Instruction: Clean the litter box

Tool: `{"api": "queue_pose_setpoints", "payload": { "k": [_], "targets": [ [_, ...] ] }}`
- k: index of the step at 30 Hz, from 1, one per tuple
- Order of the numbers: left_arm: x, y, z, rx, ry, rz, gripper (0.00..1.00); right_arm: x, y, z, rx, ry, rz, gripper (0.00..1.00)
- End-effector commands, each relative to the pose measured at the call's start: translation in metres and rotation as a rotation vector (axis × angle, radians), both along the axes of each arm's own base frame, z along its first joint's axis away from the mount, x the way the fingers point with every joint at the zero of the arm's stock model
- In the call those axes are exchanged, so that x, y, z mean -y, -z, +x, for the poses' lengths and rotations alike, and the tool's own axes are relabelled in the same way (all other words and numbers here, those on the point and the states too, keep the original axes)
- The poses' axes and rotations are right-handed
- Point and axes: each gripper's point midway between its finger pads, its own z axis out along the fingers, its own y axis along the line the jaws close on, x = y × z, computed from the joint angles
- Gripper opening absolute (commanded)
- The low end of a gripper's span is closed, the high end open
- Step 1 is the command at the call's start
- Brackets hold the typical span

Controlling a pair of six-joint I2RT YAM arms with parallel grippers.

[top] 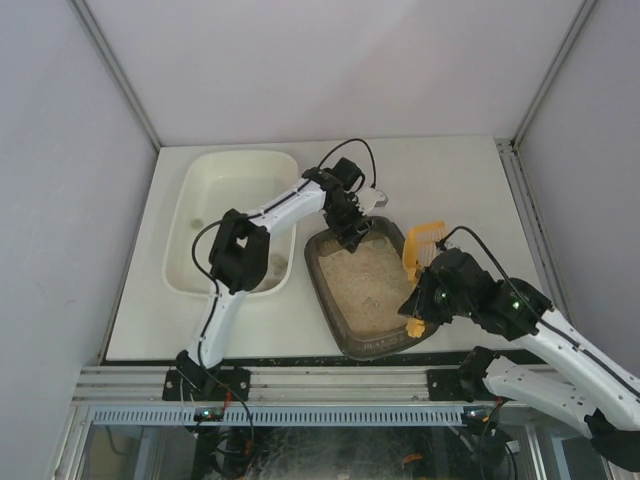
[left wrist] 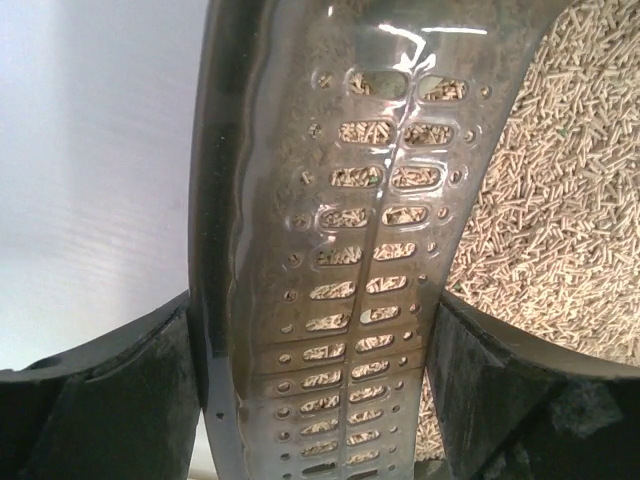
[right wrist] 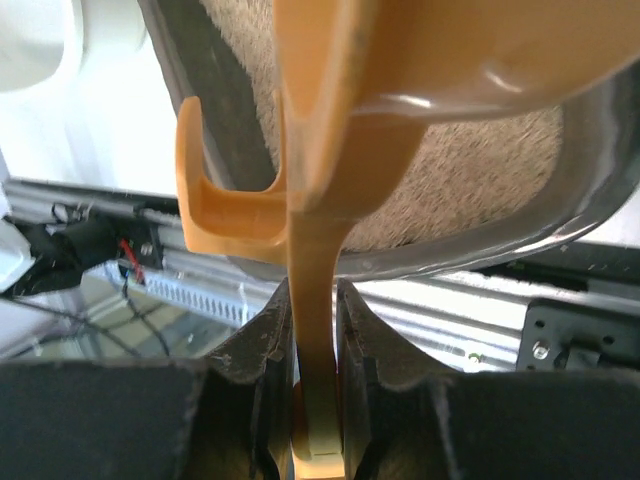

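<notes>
Litter box looks stiff and pellet-heavy, so we'd grab the rim. Left claw straddles it, can't tell if pinched; right claw clamps the yellow scoop.

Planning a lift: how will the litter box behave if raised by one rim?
The litter box is likely heavy for its size, since pellet litter covers its floor. The thin slotted rim may flex. Lifted one-sided, it probably tilts and pellets slide.

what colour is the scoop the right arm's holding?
Yellow-orange, plain plastic scoop; clearest in the right wrist view, clamped in the right gripper.
</notes>
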Motion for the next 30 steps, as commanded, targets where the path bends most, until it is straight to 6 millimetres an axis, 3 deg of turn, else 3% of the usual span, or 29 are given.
{"api": "queue_pose_setpoints", "payload": {
  "k": [1,6,9,14,21,30],
  "targets": [
    [-0.007,-0.019,-0.019,-0.102,-0.251,-0.069,0.77,-0.036,-0.010,-0.025,-0.161,-0.269,0.184,0.00],
    [-0.026,-0.013,-0.028,-0.185,-0.453,-0.098,0.71,-0.049,-0.010,-0.016,-0.306,-0.322,0.274,0.00],
    [-0.038,-0.010,-0.032,-0.200,-0.561,-0.126,0.71,-0.054,-0.009,-0.007,-0.391,-0.325,0.305,0.00],
    [-0.051,-0.020,-0.040,-0.150,-0.688,-0.207,0.74,-0.054,-0.004,0.014,-0.506,-0.271,0.269,0.00],
    [-0.051,-0.046,-0.039,-0.120,-0.786,-0.304,0.75,-0.065,0.002,0.019,-0.672,-0.196,0.268,0.00],
    [-0.043,-0.054,-0.044,-0.155,-0.770,-0.330,0.75,-0.090,0.028,0.021,-0.719,-0.106,0.179,0.00]
  ]
}}
